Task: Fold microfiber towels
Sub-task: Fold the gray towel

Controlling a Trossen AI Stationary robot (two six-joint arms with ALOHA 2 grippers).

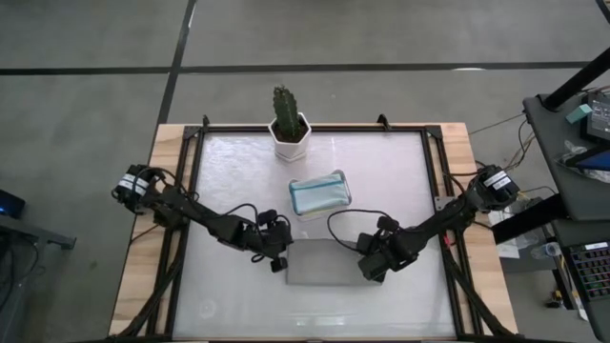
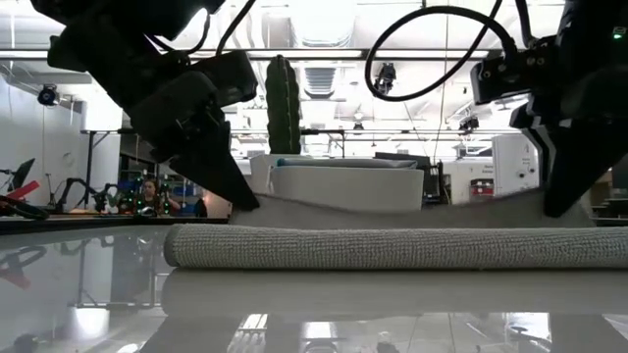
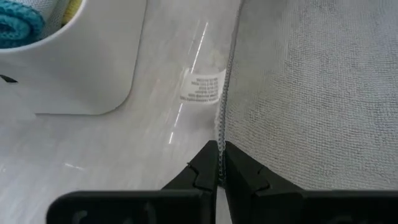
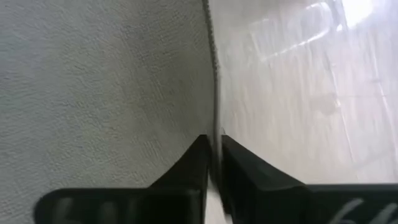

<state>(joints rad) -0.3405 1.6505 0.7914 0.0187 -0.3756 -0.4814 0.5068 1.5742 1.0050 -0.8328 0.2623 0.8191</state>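
The grey towel (image 1: 324,263) lies doubled over on the table's near middle, its rounded fold (image 2: 392,247) toward the near edge. My left gripper (image 1: 279,257) is shut at its left side and my right gripper (image 1: 371,266) is shut at its right side. Both show in the low view as well, my left gripper (image 2: 240,196) and my right gripper (image 2: 559,201) slanting down onto the cloth. A white label (image 3: 202,86) sticks out from the towel's hem. My left gripper pinches the towel's hemmed left edge (image 3: 219,134) between its two fingers, slanting down from the table's left. The edge there is raised a little; the near fold rests on the table. One layer or several, I cannot tell. My right gripper pinches the towel's hemmed right edge (image 4: 215,127) between its two fingers, coming steeply from above and the right. The cloth (image 2: 392,211) spans between the two grippers, slightly raised, with its near fold on the table.
A white tray (image 1: 320,193) holding folded towels stands just beyond the grey towel; its wall (image 3: 93,68) is close to my left gripper. A potted cactus (image 1: 289,126) stands at the far edge. Bare table lies to the left, right and near side.
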